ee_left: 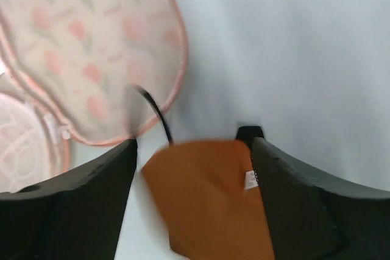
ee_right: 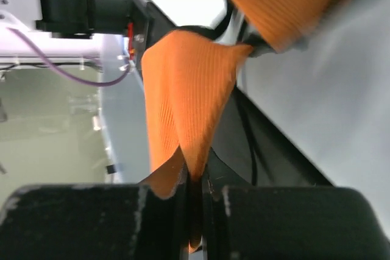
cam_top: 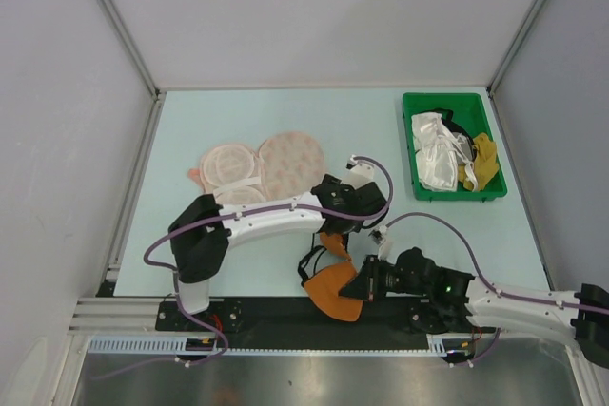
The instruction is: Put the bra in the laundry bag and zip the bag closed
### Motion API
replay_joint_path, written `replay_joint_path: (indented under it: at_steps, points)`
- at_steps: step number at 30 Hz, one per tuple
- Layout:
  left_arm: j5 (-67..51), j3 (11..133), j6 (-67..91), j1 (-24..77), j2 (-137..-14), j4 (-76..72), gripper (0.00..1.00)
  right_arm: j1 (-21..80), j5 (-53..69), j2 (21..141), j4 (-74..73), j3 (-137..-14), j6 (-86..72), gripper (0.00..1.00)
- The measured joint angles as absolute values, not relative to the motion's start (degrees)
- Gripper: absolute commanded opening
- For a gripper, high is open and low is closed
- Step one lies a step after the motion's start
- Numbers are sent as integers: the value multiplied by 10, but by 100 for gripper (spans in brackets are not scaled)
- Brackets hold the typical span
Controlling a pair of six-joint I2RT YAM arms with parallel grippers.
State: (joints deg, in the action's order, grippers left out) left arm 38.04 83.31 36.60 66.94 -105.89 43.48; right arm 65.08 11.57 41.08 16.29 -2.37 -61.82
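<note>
Left claw [ee_left: 194, 150]: spread - astride bra [cam_top: 335, 290], contact unclear.
Right claw [ee_right: 194, 196]: pinching bra's fabric edge.
Bra: near tabletop [cam_top: 428, 244] edge, upper cup partly hidden by arm [cam_top: 276, 219].
Laundry bag [cam_top: 262, 168]: open, apart - interior blurred.

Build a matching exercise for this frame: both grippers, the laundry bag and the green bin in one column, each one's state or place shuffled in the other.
Column one
1. left gripper
2. right gripper
3. laundry bag
4. green bin

Column two
A. at the far right, holding pale garments
B. lying open, a mesh panel showing
C. shut on the bra
D. open, jaws either side of an orange cup

Pairs: 1-D, 2-C, 3-B, 4-A
</note>
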Motion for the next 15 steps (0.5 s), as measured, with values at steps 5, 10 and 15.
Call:
replay_joint_path:
  at_steps: [5, 10, 15]
  points:
    - [327, 858, 319, 667, -1038, 418, 100, 635, 125, 313, 50, -24, -642, 34]
    - [241, 817, 274, 663, -903, 389, 99, 628, 119, 262, -60, -24, -649, 33]
    - [181, 734, 272, 645, -732, 352, 97, 613, 116, 258, -63, -25, -649, 39]
